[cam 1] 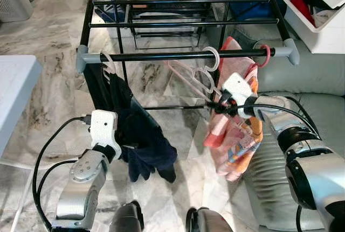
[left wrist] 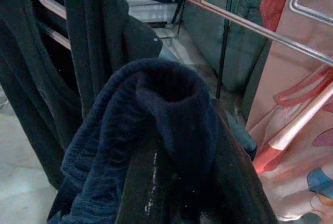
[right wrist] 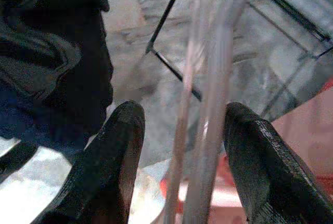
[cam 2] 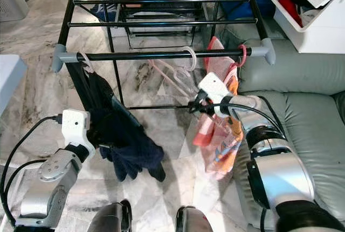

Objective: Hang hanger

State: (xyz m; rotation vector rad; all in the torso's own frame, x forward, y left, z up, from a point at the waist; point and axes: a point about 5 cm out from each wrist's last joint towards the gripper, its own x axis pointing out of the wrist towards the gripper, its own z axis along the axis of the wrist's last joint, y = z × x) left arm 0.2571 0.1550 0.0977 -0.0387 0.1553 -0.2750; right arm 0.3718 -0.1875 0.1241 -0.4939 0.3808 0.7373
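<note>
Right wrist view is showing the right gripper [right wrist: 179, 146] with jaws spread around the pale pink plastic hanger [cam 1: 195, 77], hooked on the black drying-rack rail [cam 1: 161, 56]; withdrawing crookedly risks snagging it off, while the left gripper [cam 1: 125, 147] is pinching the dark navy garment [cam 1: 143, 135].

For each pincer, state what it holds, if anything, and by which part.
Left pincer: shut on the dark garment, at its bunched lower fold. Right pincer: open around the clear hanger, gripping nothing.

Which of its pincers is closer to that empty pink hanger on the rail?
The right. The right pincer sits at the pink hanger, its fingers open either side of the lower bars. The left pincer is off beside it, in the dark navy garment.
</note>
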